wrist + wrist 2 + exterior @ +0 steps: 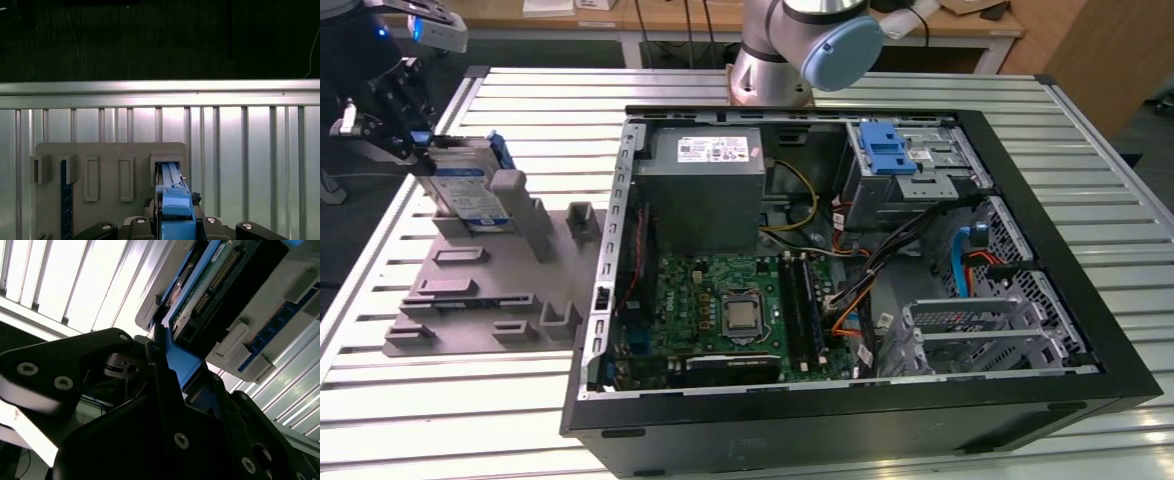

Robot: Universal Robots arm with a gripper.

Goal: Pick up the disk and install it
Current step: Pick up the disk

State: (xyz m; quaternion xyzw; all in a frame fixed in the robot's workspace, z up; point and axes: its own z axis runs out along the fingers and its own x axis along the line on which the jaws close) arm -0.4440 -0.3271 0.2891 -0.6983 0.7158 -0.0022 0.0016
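**Gripper [416,150] on the disk [464,185], which stands on edge in its grey holder [480,290].**

At the exterior view's left, the jaws sit closed tight on the disk's blue carrier frame. The drive stands upright in a holder slot, beside the open computer case [854,435]. I'd judge it stiff, dense for its size and sensitive to knocks. The plastic frame edges look the safest hold, not the label face or the exposed circuit board.
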